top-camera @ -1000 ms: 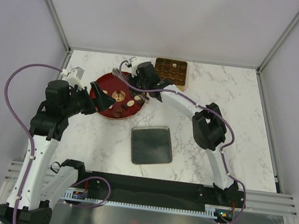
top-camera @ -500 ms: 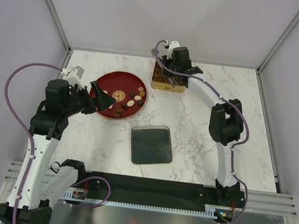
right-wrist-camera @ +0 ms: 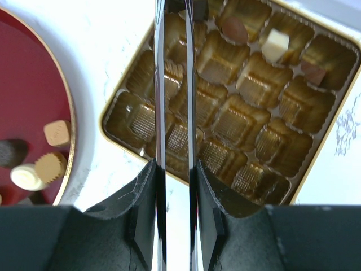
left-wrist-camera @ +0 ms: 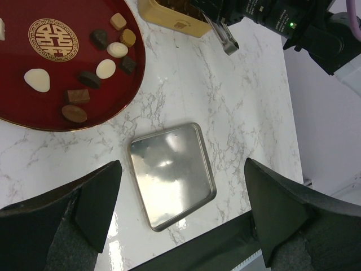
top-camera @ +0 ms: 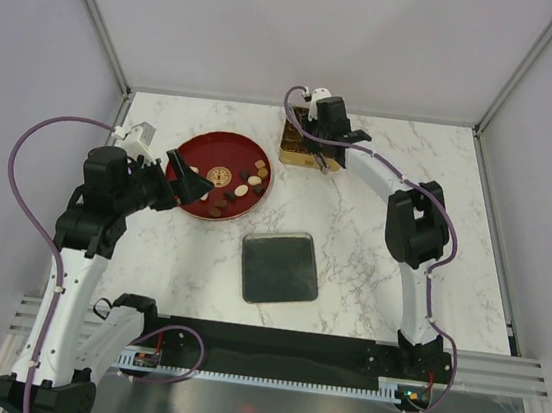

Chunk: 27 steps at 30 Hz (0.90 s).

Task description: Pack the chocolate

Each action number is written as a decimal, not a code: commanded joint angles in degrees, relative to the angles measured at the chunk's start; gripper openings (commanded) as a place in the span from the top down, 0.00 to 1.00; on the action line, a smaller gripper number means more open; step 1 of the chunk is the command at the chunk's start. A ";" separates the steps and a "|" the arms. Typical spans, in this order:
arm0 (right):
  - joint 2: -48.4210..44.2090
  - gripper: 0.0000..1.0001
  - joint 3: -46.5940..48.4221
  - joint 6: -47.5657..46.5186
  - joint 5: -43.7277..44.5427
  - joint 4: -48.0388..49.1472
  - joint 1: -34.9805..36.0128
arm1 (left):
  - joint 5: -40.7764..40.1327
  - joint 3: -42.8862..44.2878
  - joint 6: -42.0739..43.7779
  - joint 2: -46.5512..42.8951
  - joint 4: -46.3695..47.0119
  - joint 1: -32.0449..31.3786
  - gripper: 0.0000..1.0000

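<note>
Several chocolate pieces (left-wrist-camera: 104, 69), dark, light brown and cream, lie on the right side of the red dish (left-wrist-camera: 22, 110), as the top view also shows (top-camera: 243, 187). My right gripper (right-wrist-camera: 175, 166) is shut on metal tweezers (right-wrist-camera: 159, 96), held over the near-left corner of the gold compartment tin (right-wrist-camera: 231, 121). The tweezer tips run out of view, so I cannot tell whether they carry anything. Four pieces (right-wrist-camera: 276, 42) sit in the tin's far cells. My left gripper (left-wrist-camera: 181, 169) hangs open and empty by the dish's left side (top-camera: 183, 183).
A square silver lid (top-camera: 280, 267) lies flat in front of the dish, also in the left wrist view (left-wrist-camera: 172, 175). The gold tin (top-camera: 293, 150) stands at the back of the marble table, right of the red dish (top-camera: 207, 153). Walls close off three sides.
The right arm has swung from over the red dish to over the gold tin, then shifted slightly toward its near edge. The left arm has not moved.
</note>
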 commanded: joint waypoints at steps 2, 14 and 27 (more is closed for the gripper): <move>-0.64 0.63 -1.05 1.03 1.01 1.80 -0.40 | 0.95 1.42 -0.56 -0.26 0.29 0.23 0.03; -1.61 0.59 -3.51 1.73 0.57 2.68 -0.31 | 0.95 1.24 -1.18 -0.34 0.37 0.23 0.03; -3.36 0.55 -4.83 1.74 0.83 3.56 -0.48 | 0.86 1.24 -1.35 -0.61 0.29 0.23 0.03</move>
